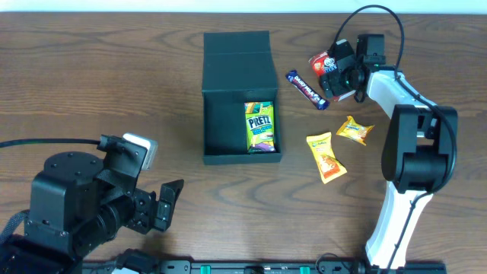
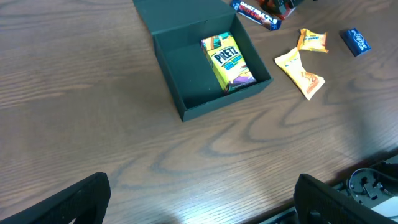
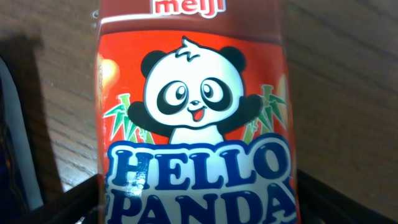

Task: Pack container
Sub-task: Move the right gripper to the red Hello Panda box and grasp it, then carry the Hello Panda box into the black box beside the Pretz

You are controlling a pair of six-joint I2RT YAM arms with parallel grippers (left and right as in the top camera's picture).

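Note:
The container [image 1: 228, 114] is a dark teal-black box standing open mid-table, lid flap up at its far side; it also shows in the left wrist view [image 2: 186, 68]. A green-yellow Pretz box [image 1: 259, 125] lies in its right half. My right gripper [image 1: 335, 72] is at the far right, its fingers [image 3: 199, 208] pressed on both sides of a red Hello Panda packet [image 3: 193, 106], which still lies low on the wood. My left gripper [image 1: 163, 205] is open and empty near the front left, its fingers [image 2: 202, 199] wide apart over bare wood.
A dark blue snack bar [image 1: 306, 89] lies between the container and the right gripper. Two yellow-orange packets [image 1: 355, 129] [image 1: 326, 157] lie right of the container. A small blue packet [image 2: 356, 40] shows at the far right in the left wrist view.

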